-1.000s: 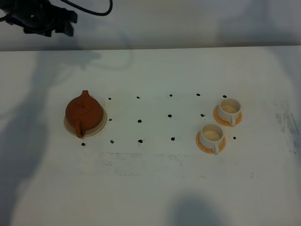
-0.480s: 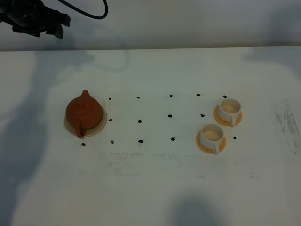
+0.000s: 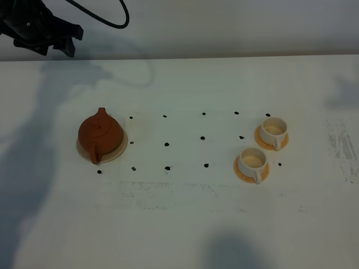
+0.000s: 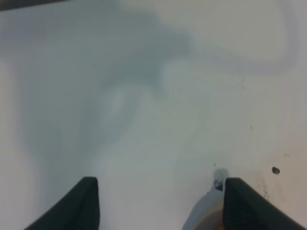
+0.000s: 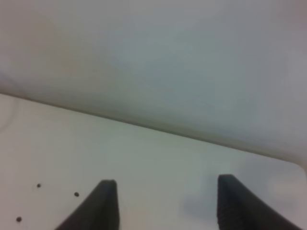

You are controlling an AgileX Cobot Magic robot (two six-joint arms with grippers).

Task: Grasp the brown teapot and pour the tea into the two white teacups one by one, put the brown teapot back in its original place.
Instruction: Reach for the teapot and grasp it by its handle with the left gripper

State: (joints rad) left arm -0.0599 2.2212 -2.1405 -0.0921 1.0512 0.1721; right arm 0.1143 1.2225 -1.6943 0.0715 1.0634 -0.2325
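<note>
**Both tools spread and empty, teapot on its coaster**

The left arm (image 3: 38,28) is raised over the far left corner of the counter (image 3: 185,224), well apart from all the things. The right arm does not show in the high view; its wrist camera looks along the counter toward its far edge.

The left tool (image 4: 163,206) has its fingers spread wide, and the counter and the edge of the teapot's coaster show between them. The right tool (image 5: 168,206) is spread too, and it holds and touches nothing.

There is one brown teapot (image 3: 100,133), standing upright on one cream coaster (image 3: 119,149) at the left side. There are two white teacups (image 3: 273,129) (image 3: 252,159) at the right side, near each other, each on its own orange saucer, so two saucers (image 3: 285,140) (image 3: 240,172). Small black dots (image 3: 166,144) lie in rows between the teapot and the cups.
</note>
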